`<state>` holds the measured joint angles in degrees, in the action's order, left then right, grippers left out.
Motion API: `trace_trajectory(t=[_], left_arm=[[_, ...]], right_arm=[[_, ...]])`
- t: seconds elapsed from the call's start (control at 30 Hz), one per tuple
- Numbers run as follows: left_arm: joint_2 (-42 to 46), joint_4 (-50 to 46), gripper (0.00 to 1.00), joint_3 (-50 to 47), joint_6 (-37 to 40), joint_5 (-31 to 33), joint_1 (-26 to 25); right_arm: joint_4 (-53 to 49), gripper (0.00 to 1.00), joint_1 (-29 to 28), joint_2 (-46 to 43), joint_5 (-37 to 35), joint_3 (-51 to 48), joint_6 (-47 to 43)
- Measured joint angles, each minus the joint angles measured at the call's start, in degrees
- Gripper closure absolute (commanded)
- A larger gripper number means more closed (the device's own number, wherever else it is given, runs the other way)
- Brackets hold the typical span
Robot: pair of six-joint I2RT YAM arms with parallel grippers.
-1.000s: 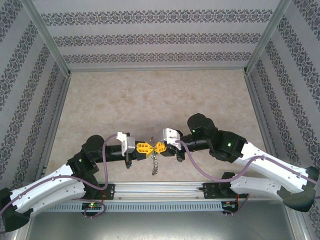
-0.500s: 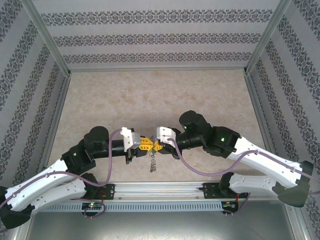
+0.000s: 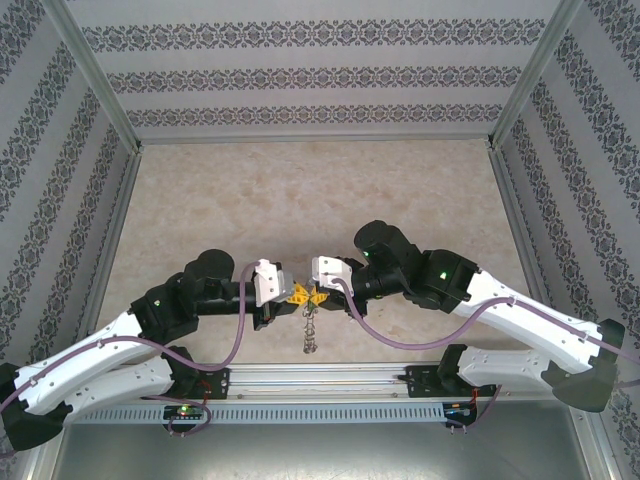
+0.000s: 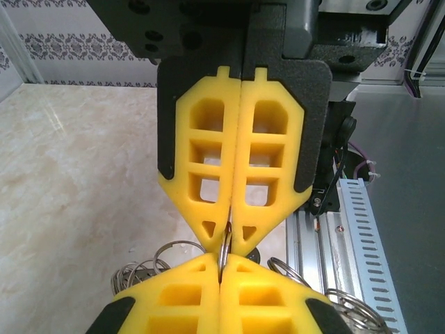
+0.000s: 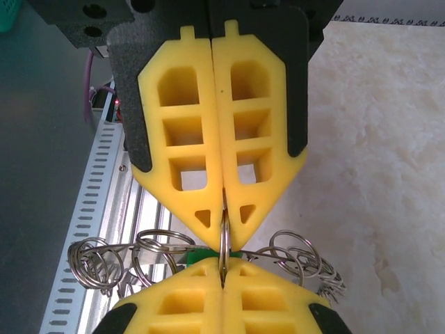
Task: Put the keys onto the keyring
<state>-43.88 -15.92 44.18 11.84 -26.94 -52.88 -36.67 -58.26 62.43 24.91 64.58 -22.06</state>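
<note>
Both arms meet tip to tip above the middle of the table's (image 3: 300,200) near edge. The left gripper (image 3: 291,296) and right gripper (image 3: 318,295) each have fingers pressed together, pinching the keyring (image 5: 224,245) edge-on so its wire loops (image 5: 156,245) dangle free. The green-headed key (image 5: 200,259) sits just behind the ring — probably steadied for threading.

The left pincer (image 3: 297,296) and right pincer (image 3: 318,297) meet tip to tip above the near middle of the counter (image 3: 300,190). The keyring (image 3: 310,328) sits between their tips and trails nearward toward the rail (image 3: 320,376). The key (image 5: 199,257) lies among its loops, beside the right pincer's tips.
</note>
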Motion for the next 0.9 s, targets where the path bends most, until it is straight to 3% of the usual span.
trace_trajectory(t=[0.1, 0.27, 0.6, 0.9], left_arm=[[0.7, 0.1, 1.00, -0.1, -0.1, 0.0, 0.0], [4.1, 5.7, 1.00, -3.7, -2.1, -0.5, 0.0], [8.3, 24.5, 1.00, -13.9, -9.6, -2.8, 0.0], [8.5, 31.1, 1.00, -15.6, -12.4, -3.3, 0.0]], right_arm=[[0.4, 1.00, 0.0, 0.0, 0.2, 0.1, -0.2], [3.2, 0.89, 0.0, -0.9, 1.4, -0.6, 0.3], [9.2, 0.87, 0.0, -5.3, 3.3, -4.1, 2.6], [11.0, 0.89, 0.0, -5.6, 3.7, -5.1, 3.9]])
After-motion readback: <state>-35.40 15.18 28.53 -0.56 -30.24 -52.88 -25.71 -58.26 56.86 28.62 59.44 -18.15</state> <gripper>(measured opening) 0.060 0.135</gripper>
